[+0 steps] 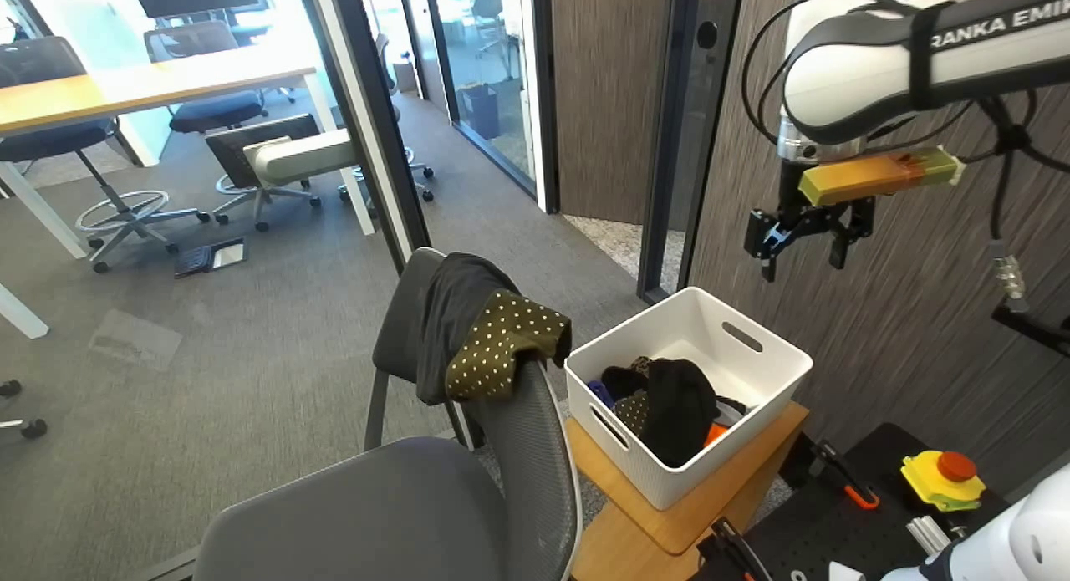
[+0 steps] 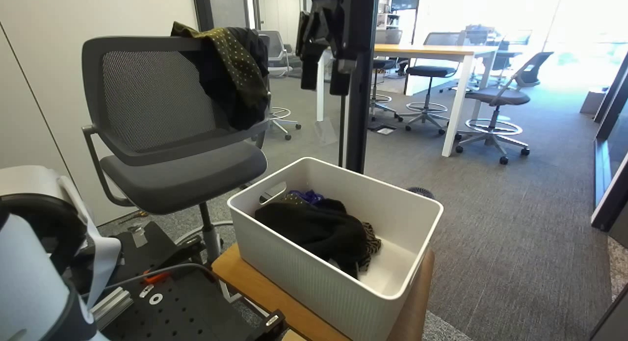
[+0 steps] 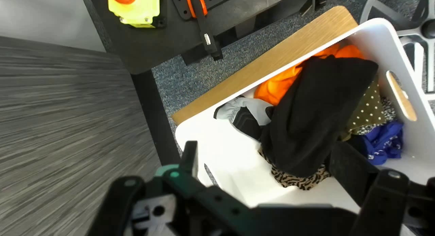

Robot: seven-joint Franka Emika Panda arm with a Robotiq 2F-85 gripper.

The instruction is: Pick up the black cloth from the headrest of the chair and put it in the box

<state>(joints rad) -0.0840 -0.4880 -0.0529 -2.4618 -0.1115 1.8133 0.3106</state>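
Observation:
A black cloth (image 1: 451, 322) with an olive, white-dotted part hangs over the top corner of the grey chair's backrest (image 1: 531, 464). It also shows in an exterior view (image 2: 235, 76), and is out of the wrist view. The white box (image 1: 639, 476) holds several cloths, with another black one (image 1: 679, 410) on top; the box also shows in an exterior view (image 2: 304, 279) and the wrist view (image 3: 224, 151). My gripper (image 1: 804, 265) is open and empty, above the box and apart from the chair. Its fingers are spread in the wrist view (image 3: 265, 150).
The box stands on a wooden stool (image 1: 669, 527) beside the chair. A black perforated table (image 2: 196, 301) carries a yellow box with a red button (image 1: 940, 481) and clamps. A wood-grain wall (image 1: 903, 347) rises behind the gripper. A dark glass-wall post (image 2: 360, 130) stands near the chair.

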